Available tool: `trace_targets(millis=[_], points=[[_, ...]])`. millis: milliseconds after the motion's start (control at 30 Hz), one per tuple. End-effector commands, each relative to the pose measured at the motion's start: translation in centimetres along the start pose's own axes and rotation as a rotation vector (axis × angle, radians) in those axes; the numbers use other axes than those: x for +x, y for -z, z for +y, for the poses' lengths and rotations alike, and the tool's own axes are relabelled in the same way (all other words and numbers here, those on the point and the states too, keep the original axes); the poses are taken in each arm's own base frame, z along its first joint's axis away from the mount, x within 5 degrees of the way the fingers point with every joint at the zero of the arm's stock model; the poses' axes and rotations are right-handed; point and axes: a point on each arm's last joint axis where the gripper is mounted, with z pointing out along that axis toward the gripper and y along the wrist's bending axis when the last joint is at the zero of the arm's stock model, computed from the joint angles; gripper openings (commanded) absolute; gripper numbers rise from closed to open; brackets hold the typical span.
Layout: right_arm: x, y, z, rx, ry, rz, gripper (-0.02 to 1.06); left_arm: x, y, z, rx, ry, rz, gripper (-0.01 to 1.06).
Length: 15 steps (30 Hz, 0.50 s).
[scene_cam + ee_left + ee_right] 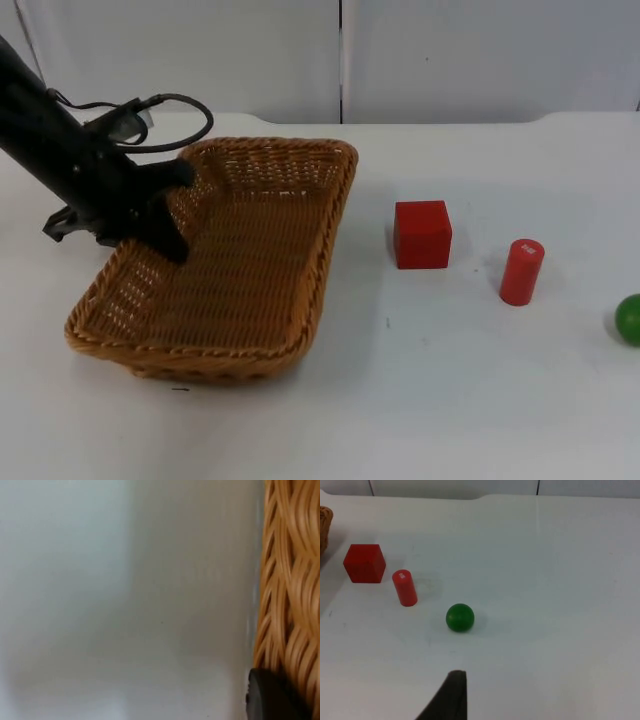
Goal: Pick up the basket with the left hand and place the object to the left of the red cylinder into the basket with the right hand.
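Top view: the left tool (172,215) is clamped on the wicker basket (240,270), one finger inside its left wall, tipping that side up off the white worktop (450,380). Well off to the tool's right sits the red cube (421,234), then the red cylinder (521,271), then a green ball (630,319). The right tool's grip I cannot tell; from its wrist view the ball (459,617) lies nearest.
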Motion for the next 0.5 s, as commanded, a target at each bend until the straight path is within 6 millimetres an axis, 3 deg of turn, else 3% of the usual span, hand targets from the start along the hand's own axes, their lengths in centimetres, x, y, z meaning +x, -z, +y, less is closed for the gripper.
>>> trace_targets(millis=[0, 300, 467], points=[[0.0, 0.0, 0.0, 0.014, -0.009, -0.005, 1.05, -0.1, 0.3, -0.6, 0.057, 0.034, -0.002, 0.0], [0.0, 0.0, 0.0, 0.016, -0.008, -0.005, 1.05, 0.3, 0.6, -1.2, 0.091, 0.063, 0.043, 0.0], [0.0, 0.0, 0.0, 0.016, -0.008, -0.005, 1.05, 0.0, 2.5, -2.2, 0.089, 0.063, 0.013, 0.0]])
